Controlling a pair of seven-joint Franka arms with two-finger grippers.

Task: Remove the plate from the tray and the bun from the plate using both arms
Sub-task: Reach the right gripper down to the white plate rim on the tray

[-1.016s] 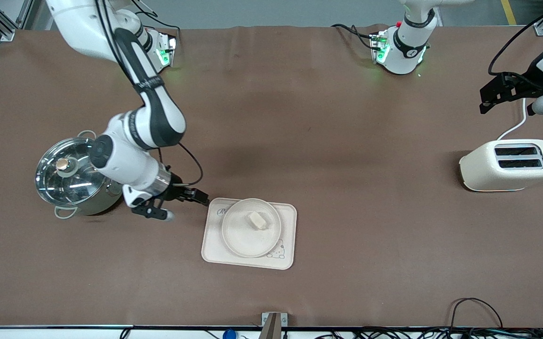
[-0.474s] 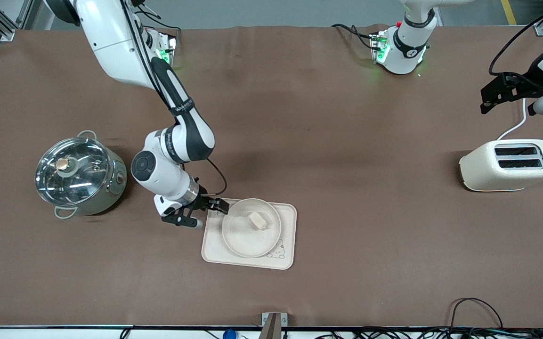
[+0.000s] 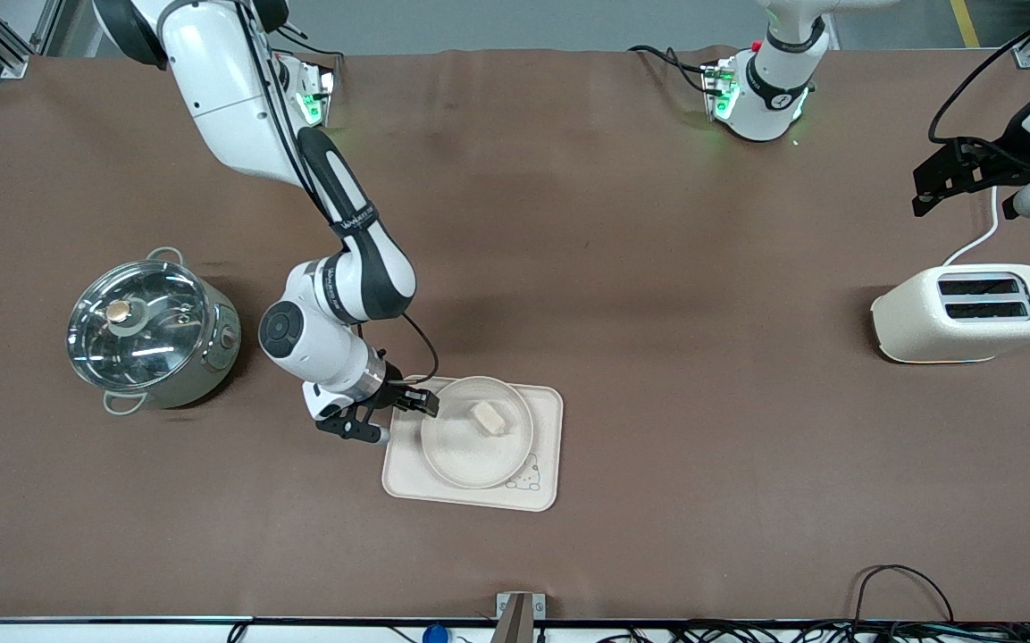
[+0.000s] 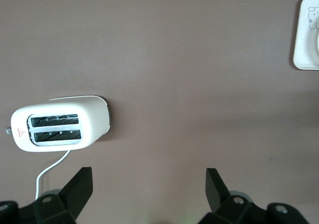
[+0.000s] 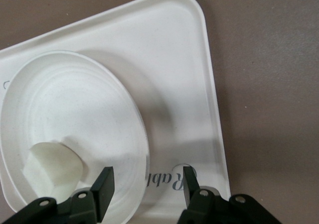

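Observation:
The round cream plate (image 3: pixel 461 451) lies on a rectangular cream tray (image 3: pixel 403 473) near the middle of the table. The small pale bun (image 3: pixel 488 417) rests in the plate. My right gripper (image 3: pixel 426 406) is down at the plate's rim on the side toward the right arm's end of the table. In the right wrist view the gripper (image 5: pixel 147 176) is open and straddles the rim of the plate (image 5: pixel 75 104), one finger inside next to the bun (image 5: pixel 52 167), the other over the tray (image 5: pixel 169 59). My left gripper (image 3: pixel 943 183) waits open and empty (image 4: pixel 148 174) above the table beside the toaster.
A cream toaster (image 3: pixel 966 313) with a white cord stands at the left arm's end of the table (image 4: pixel 60 129). A steel pot with a glass lid (image 3: pixel 150 335) stands at the right arm's end. Cables run along the table's front edge.
The right arm has swung from beside the pot across to the plate's rim, and its jaws have narrowed. The left arm has not moved.

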